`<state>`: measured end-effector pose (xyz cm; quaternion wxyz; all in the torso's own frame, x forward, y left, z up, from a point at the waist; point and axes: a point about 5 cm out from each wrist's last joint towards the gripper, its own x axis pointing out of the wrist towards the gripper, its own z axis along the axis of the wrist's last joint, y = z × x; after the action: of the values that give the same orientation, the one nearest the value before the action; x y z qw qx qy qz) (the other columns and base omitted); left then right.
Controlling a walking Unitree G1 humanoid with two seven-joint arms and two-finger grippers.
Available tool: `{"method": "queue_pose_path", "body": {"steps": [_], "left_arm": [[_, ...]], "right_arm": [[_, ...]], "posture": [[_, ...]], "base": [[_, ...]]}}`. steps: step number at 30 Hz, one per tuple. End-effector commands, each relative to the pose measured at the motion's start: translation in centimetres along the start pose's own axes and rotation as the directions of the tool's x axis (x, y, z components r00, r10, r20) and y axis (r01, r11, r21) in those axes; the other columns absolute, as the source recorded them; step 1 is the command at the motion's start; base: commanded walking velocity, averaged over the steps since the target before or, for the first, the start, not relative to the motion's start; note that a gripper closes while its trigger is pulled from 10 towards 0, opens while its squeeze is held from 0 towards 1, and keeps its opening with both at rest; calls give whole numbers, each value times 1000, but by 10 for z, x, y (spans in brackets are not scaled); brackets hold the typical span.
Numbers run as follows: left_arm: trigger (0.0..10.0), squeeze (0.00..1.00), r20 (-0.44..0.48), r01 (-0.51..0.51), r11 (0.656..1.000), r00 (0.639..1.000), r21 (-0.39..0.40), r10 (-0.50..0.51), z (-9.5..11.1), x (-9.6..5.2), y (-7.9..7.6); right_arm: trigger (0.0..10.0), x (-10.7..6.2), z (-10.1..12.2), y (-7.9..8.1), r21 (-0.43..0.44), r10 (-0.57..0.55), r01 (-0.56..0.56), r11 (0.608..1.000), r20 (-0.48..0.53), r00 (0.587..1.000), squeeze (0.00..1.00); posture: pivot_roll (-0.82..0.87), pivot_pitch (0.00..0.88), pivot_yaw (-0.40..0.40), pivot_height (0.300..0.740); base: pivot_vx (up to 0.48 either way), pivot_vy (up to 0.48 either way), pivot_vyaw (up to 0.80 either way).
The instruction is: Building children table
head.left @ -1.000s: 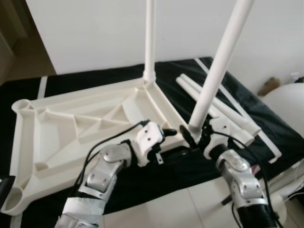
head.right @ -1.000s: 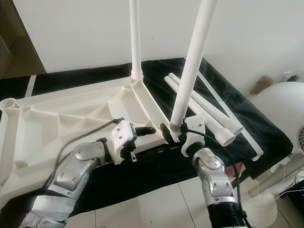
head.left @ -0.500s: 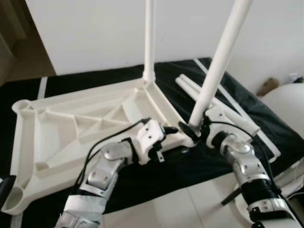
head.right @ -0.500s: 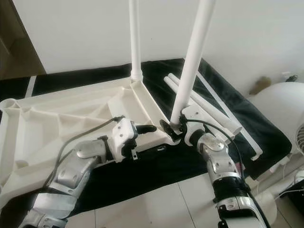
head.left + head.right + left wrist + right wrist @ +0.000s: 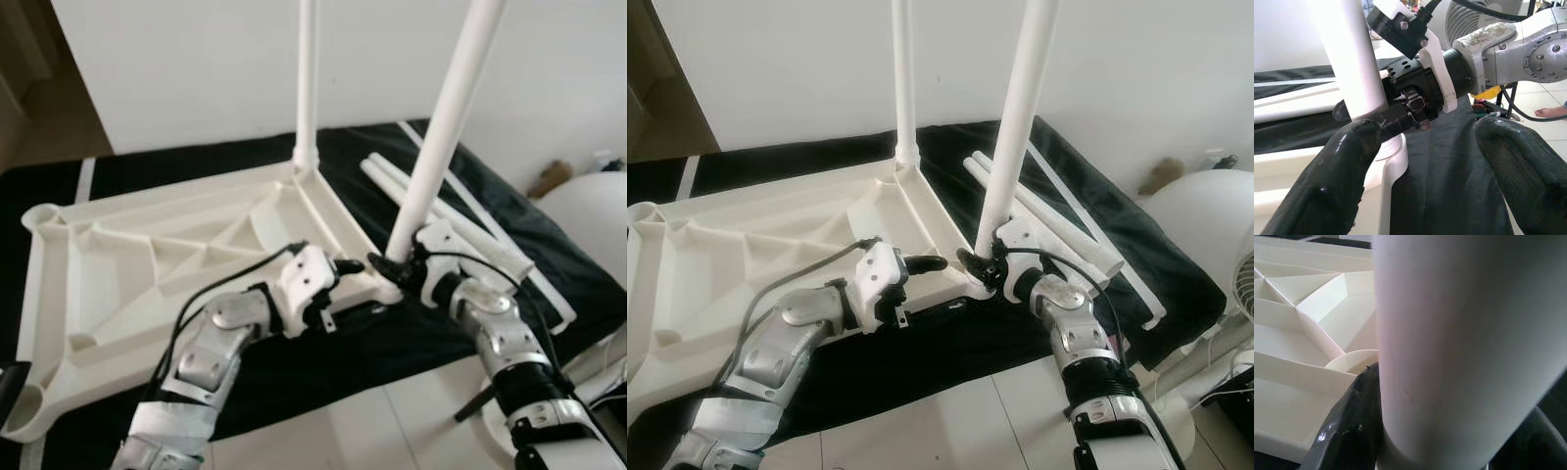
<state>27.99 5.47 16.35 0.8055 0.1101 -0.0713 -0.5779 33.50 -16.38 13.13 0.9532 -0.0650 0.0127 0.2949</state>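
**Right gripper clamped on a leg at the tabletop's near corner**

The right gripper (image 5: pixel 978 266) pinches the base of the near table leg (image 5: pixel 1017 117), one black finger (image 5: pixel 1349 426) pressed against the white tube where it enters the corner socket (image 5: pixel 1388 156). The right wrist view shows this contact close up, which the head views leave small. The left gripper (image 5: pixel 345 267) sits just beside that corner with its fingers (image 5: pixel 1332 186) spread wide, holding nothing; the left wrist view looks between them at the leg and the right wrist. The upturned white tabletop (image 5: pixel 147 255) lies on a black cloth (image 5: pixel 549 264). A second leg (image 5: pixel 308 78) stands in the far corner. Two loose legs (image 5: pixel 1058 230) lie on the cloth beside the tabletop.
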Motion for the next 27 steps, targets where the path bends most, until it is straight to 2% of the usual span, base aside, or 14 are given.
{"method": "queue_pose_path", "body": {"steps": [1,5,6,9,11,12,14,15,16,18,19,20,23,27], "left_arm": [[10000,0,-5,-75,997,997,-3,75,0,-2,2],[10000,0,-5,-71,997,997,-3,71,0,-1,1],[10000,0,-5,-69,998,998,-3,69,0,0,1],[10000,0,-5,-67,998,998,-4,67,0,0,1],[10000,0,-4,-64,998,998,-4,64,0,0,1],[10000,0,-4,-64,998,998,-4,64,0,0,1],[10000,0,-3,-61,998,998,-5,61,0,1,1],[10000,0,-3,-61,998,998,-5,61,0,1,1],[10000,0,0,-62,998,998,-8,62,0,1,0],[10000,0,0,-62,998,998,-8,62,0,1,0],[10000,0,2,-63,998,998,-10,63,1,1,0],[10000,0,2,-63,998,998,-10,63,1,1,-1],[10000,0,3,-62,998,998,-13,62,1,1,-2],[10000,0,1,-60,998,998,-16,60,0,-1,-3]], "right_arm": [[10000,-5,-10,2,36,-59,59,998,-23,998,0],[10000,-5,-11,2,47,-134,136,990,-32,990,0],[10000,-4,-14,3,68,-225,228,971,-51,973,0],[10000,-3,-15,5,90,-268,273,958,-65,961,0],[10000,-1,-17,10,123,-360,368,921,-86,929,0],[10000,-1,-17,10,123,-360,368,921,-86,929,0],[10000,4,-18,18,179,-522,538,824,-130,843,0],[10000,4,-18,18,179,-522,538,824,-130,843,0],[10000,7,-18,22,194,-604,622,759,-151,783,0],[10000,7,-18,22,194,-604,622,759,-151,783,0],[10000,11,-17,29,211,-643,661,720,-157,750,0],[10000,13,-16,33,221,-657,675,704,-161,737,0],[10000,16,-15,38,241,-660,679,693,-167,733,0],[10000,17,-9,43,276,-640,652,706,-143,755,0]], "posture": [[-45,28,-15,740],[-49,29,-12,740],[-54,28,-8,740],[-54,28,-8,740],[-56,31,-8,740],[-56,31,-8,740],[-53,30,-10,740],[-53,30,-10,740],[-52,30,-10,740],[-52,30,-10,740],[-44,30,-13,740],[-44,30,-13,740],[-38,29,-13,740],[-40,31,-13,740]], "base": [[0,0,0],[0,0,0],[0,0,0],[0,0,0],[0,0,0],[0,0,0],[0,0,0],[0,0,0],[0,0,0],[0,0,0],[0,0,0],[0,0,0],[0,0,0],[0,0,0]]}}
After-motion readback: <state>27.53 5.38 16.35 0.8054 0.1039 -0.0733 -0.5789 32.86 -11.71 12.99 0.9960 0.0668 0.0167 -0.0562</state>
